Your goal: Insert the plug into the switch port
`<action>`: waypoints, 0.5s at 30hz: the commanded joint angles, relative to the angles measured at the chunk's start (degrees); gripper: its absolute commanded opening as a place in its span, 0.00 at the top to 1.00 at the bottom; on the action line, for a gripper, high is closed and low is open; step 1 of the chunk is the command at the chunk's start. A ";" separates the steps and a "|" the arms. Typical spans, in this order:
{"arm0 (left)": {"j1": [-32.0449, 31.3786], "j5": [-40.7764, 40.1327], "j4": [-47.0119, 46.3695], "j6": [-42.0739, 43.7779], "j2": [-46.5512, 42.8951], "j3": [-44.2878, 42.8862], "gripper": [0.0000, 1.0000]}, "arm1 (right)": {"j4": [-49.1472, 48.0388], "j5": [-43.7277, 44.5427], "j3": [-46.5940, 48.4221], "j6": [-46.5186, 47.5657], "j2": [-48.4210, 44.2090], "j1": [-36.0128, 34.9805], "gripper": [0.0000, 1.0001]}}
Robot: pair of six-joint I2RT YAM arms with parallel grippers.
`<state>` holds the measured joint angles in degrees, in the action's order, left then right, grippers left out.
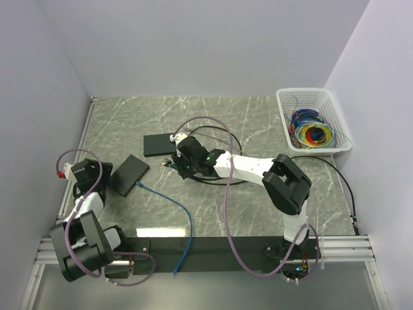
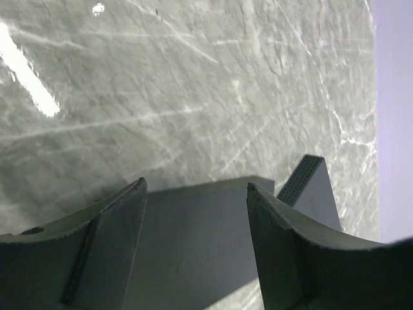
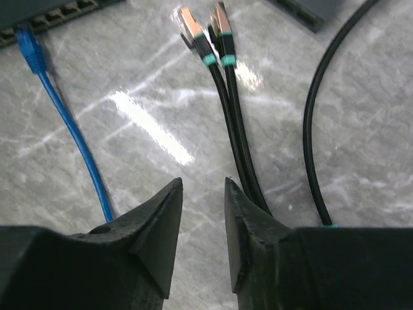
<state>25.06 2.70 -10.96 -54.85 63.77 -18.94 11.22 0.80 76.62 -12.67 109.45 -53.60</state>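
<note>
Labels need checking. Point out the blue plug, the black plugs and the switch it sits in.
blue plug (image 3: 29, 44): right wrist view, its body.
black plugs (image 3: 193, 31): right wrist view, the left one's shell.
switch (image 1: 129, 175): top external view, middle of its top.

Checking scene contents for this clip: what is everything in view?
switches: 2, black, one mid-table, one nearer the left arm
blue cable: 1, blue, from near switch's ports to near edge
black cables: 2 plug ends, black with green bands, mid-table
basket: 1, white, far right
wires: bundle, multicoloured, in basket
table: 1, grey marble
left gripper: 1, black, over near switch
right gripper: 1, black, beside black cables
</note>
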 commanded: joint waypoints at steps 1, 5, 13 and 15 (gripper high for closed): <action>0.25 -0.07 -4.33 0.88 3.71 -0.75 0.31 | -0.15 -0.62 3.97 -0.52 1.64 0.43 0.62; 0.34 3.62 -5.65 1.41 7.33 -0.93 0.33 | -0.32 -2.90 5.73 -0.17 4.19 0.43 0.64; 0.34 11.62 -5.83 -1.13 5.32 1.62 0.32 | 0.11 -3.43 13.02 0.71 10.78 1.22 0.67; 0.34 13.99 -5.30 -1.93 4.88 2.06 0.32 | 0.03 -3.96 15.13 0.89 12.54 1.40 0.68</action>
<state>25.47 10.07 -18.87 -55.29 69.54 -18.68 11.81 -2.52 87.61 -12.47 120.86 -52.95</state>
